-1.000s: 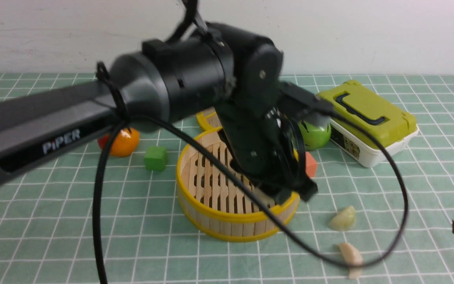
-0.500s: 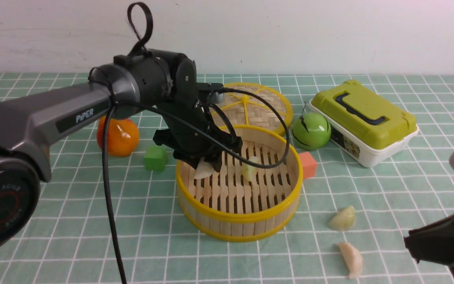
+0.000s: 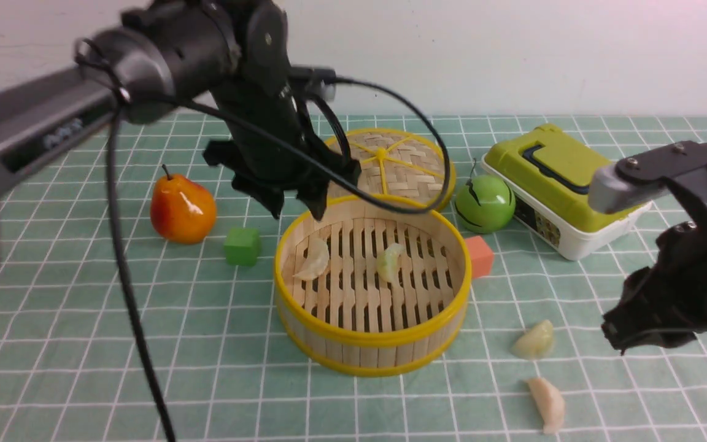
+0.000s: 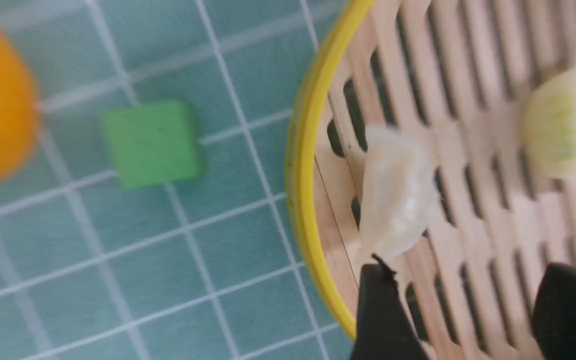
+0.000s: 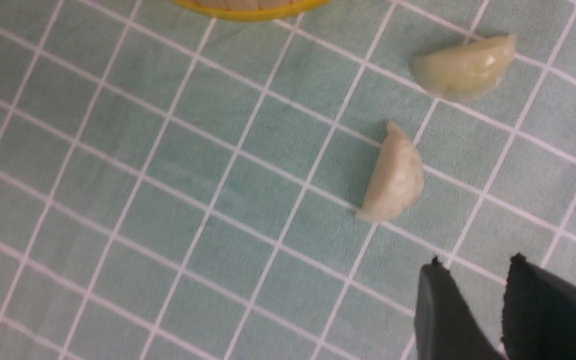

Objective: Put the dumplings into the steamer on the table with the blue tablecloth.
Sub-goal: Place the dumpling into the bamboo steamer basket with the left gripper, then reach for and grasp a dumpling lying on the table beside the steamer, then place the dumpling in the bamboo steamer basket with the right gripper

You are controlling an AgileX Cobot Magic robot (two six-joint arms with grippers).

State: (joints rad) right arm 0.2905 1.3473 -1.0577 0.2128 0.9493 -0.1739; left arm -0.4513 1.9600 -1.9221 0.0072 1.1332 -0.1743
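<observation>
The steamer [image 3: 372,344] stands mid-table on the teal grid cloth [image 3: 83,344]. A cream-white dumpling [image 3: 313,261] and a greenish dumpling [image 3: 389,263] lie on its slats. Both show in the left wrist view, the white dumpling [image 4: 398,200] near the rim and the greenish dumpling [image 4: 558,135] further in. My left gripper [image 3: 297,212] hangs open and empty above the steamer's back-left rim; it is also in the left wrist view [image 4: 468,280]. A greenish dumpling [image 3: 533,341] [image 5: 460,67] and a cream dumpling [image 3: 547,402] [image 5: 393,175] lie on the cloth right of the steamer. My right gripper [image 3: 614,336] [image 5: 475,260] hovers beside them, jaws slightly apart, empty.
The flat woven lid [image 3: 390,166] lies behind the steamer. A green ball [image 3: 484,205], an orange block [image 3: 481,256] and a green-lidded box [image 3: 565,184] are at the right. A pear [image 3: 181,209] and a green cube [image 3: 242,247] are at the left. The left arm's cable [image 3: 126,294] hangs down.
My left gripper let go of the white dumpling in the steamer and rose up and back. My right arm moved in from the right edge toward the two dumplings on the cloth.
</observation>
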